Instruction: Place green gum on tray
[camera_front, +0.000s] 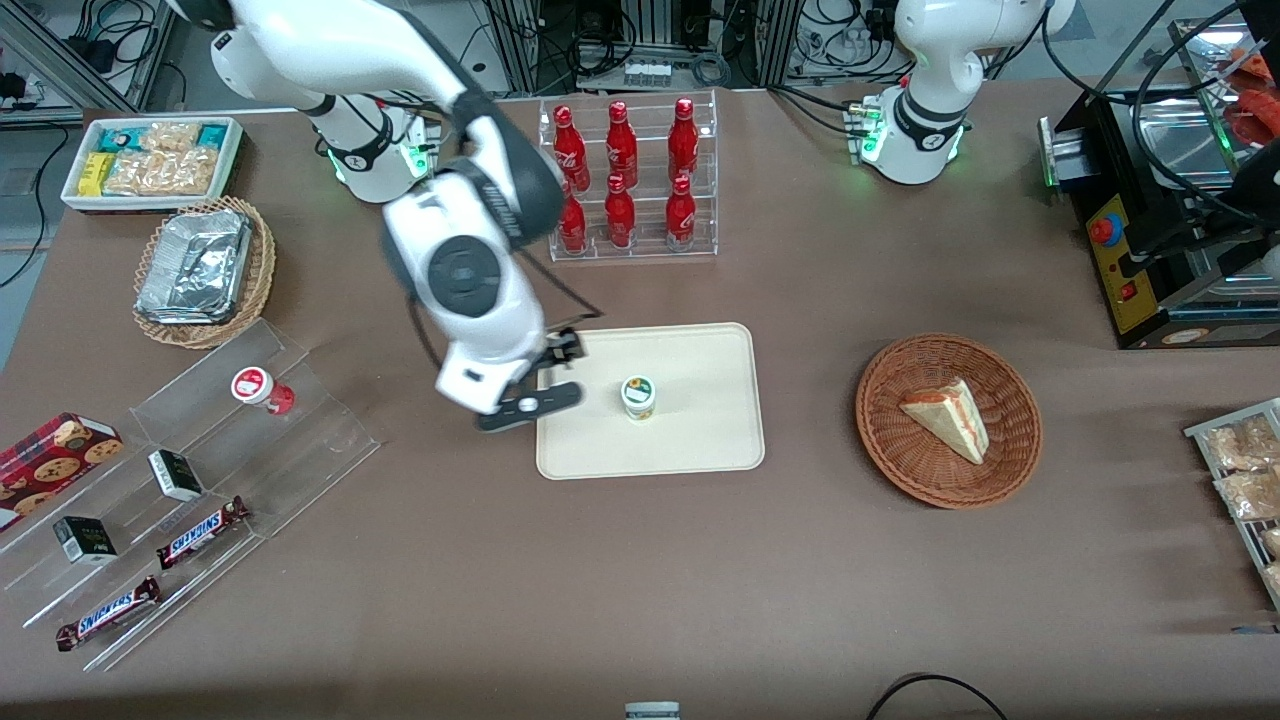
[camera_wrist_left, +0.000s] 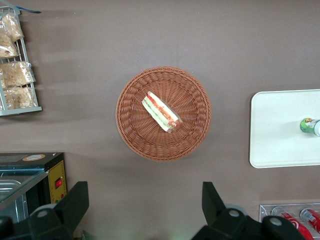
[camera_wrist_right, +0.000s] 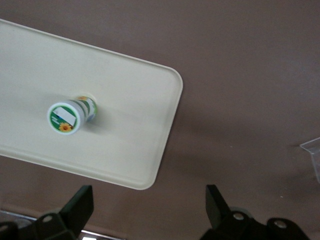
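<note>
Now, starting at the working arm's end of the bench (camera_front: 900, 620), the red-labelled bottle (camera_front: 252, 387) stands on a clear acrylic stand (camera_front: 200, 470) with Snickers bars (camera_front: 203, 531). Next comes the pincer (camera_front: 540, 375), hovering above the tray's edge toward the working arm's end; its fingers (camera_wrist_right: 75, 205) are spread wide and hold nothing. The tray (camera_front: 700, 440) lies flat on the bench, and the green gum (camera_front: 638, 397) stands upright on it, clear of the pincer and roughly at the tray's middle. A rack of red bottles (camera_front: 625, 180) stands farther from the front camera than the tray. Toward the parked arm's end, a wicker basket (camera_front: 890, 440) holds a sandwich wedge (camera_front: 948, 418).
</note>
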